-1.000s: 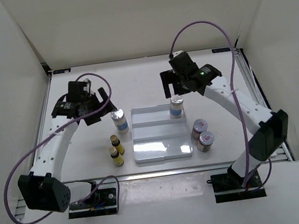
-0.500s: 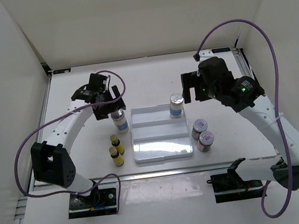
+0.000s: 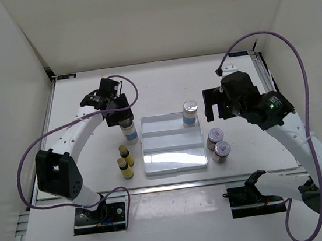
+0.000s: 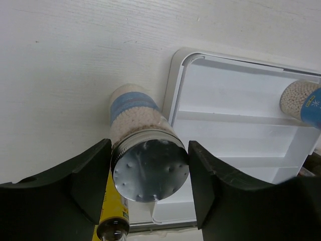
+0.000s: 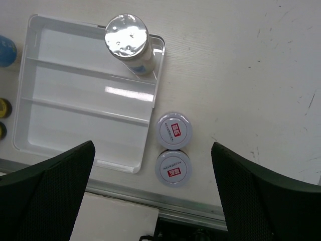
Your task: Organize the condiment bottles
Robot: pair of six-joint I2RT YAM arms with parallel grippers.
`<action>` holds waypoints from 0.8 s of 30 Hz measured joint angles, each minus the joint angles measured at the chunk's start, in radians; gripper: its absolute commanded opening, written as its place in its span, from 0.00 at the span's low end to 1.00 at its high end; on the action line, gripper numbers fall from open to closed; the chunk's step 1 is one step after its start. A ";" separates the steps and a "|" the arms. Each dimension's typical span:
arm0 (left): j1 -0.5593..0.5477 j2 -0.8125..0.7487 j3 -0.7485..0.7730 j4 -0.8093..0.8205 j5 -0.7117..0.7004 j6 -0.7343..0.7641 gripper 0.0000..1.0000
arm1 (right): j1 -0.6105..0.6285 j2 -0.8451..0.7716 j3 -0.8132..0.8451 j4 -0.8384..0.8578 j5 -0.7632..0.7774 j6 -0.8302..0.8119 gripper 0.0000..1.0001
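Note:
A tall silver-capped jar [image 3: 129, 130] with a blue band stands on the table just left of the white tray [image 3: 174, 154]. My left gripper [image 3: 119, 115] is shut on its cap [image 4: 149, 170], with both fingers touching the rim. A second tall jar [image 3: 190, 114] stands in the tray's back right corner [image 5: 128, 40]. Two short red-white lidded jars [image 3: 215, 138] [image 3: 221, 150] sit side by side right of the tray [image 5: 174, 130] [image 5: 173, 168]. Two slim yellow bottles [image 3: 126, 155] [image 3: 124, 168] stand left of the tray. My right gripper [image 3: 215, 103] hangs open, high above the short jars [image 5: 153, 196].
The tray [image 5: 80, 105] has stepped rows, and only the one jar stands in it. A metal rail runs along the table's near edge [image 5: 200, 213]. White walls close in the back and both sides.
My left gripper dropped over the tall jar by the tray and closed in on its cap. My right arm pulled back to the right, away from the jar in the tray.

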 measured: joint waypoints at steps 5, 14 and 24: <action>-0.006 0.024 0.050 -0.051 -0.016 0.017 0.11 | 0.000 -0.087 -0.061 -0.037 0.018 0.013 1.00; -0.084 0.050 0.368 -0.148 -0.055 0.049 0.11 | 0.000 -0.153 -0.187 -0.092 0.083 0.056 1.00; -0.204 0.199 0.489 -0.150 -0.043 0.045 0.11 | 0.000 -0.171 -0.208 -0.098 0.111 0.077 1.00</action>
